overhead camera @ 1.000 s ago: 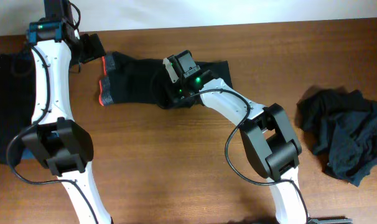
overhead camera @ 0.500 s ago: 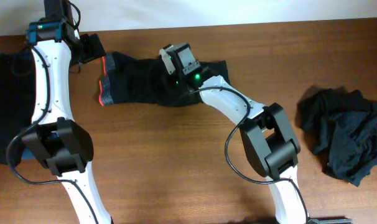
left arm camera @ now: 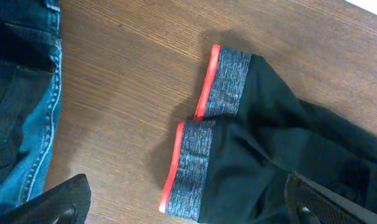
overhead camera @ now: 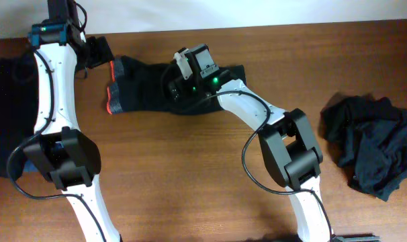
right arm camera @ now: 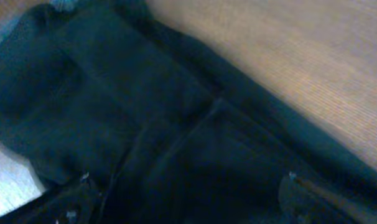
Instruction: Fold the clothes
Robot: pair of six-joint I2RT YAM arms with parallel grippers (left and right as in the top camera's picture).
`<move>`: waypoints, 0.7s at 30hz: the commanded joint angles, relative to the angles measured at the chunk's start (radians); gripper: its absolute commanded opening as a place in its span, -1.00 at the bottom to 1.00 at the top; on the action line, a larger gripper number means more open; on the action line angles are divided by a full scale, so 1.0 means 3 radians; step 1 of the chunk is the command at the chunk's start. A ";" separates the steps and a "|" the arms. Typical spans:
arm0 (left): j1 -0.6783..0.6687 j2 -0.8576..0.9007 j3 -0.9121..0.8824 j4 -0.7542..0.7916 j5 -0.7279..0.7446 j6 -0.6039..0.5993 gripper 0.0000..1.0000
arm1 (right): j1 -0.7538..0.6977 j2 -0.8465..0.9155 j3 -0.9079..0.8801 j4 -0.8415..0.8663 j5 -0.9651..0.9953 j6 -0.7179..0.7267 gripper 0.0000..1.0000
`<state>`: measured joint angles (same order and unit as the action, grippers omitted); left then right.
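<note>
Black trousers (overhead camera: 146, 87) lie in a folded band across the far middle of the table, their grey waistband (overhead camera: 111, 89) edged in red at the left end. In the left wrist view the waistband (left arm camera: 204, 137) shows doubled over on the wood. My left gripper (overhead camera: 99, 52) hovers just beyond that end, open wide (left arm camera: 188, 214), with nothing between its fingers (left arm camera: 58, 202). Over the middle of the trousers my right gripper (overhead camera: 172, 84) also stands open (right arm camera: 191, 205), only black fabric (right arm camera: 145, 124) beneath it.
A crumpled heap of dark clothes (overhead camera: 371, 144) sits at the right side of the table. More dark clothes (overhead camera: 5, 114) lie at the left edge, with blue denim (left arm camera: 20, 93) among them. The table's far edge (overhead camera: 270, 27) meets a white wall.
My right gripper has shifted slightly toward the far edge over the trousers, and its jaws now stand open. The left arm has not moved.
</note>
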<state>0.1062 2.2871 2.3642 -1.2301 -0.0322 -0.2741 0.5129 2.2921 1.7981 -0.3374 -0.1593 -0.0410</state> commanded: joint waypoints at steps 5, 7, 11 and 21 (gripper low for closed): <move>0.0010 -0.0088 0.0037 -0.0022 0.0038 -0.0033 0.98 | -0.0282 -0.0234 0.0617 -0.0938 -0.0161 0.0202 0.97; 0.0010 -0.0088 0.0034 -0.0039 0.0038 -0.0033 0.99 | -0.0401 -0.0234 0.0726 -0.1094 -0.0299 0.0202 0.97; -0.0005 -0.0088 0.0025 -0.0085 0.0037 -0.0033 0.98 | -0.0792 -0.0231 0.0752 -0.1272 -0.0721 0.0389 0.97; -0.0084 -0.0081 0.0019 -0.0120 0.0037 -0.0033 0.98 | -0.1507 -0.0114 0.0713 -0.1634 -0.1218 0.0412 0.97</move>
<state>0.0937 2.2871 2.3642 -1.2621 -0.0322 -0.2737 0.0788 2.2593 2.0102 -0.8207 -0.4503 0.0818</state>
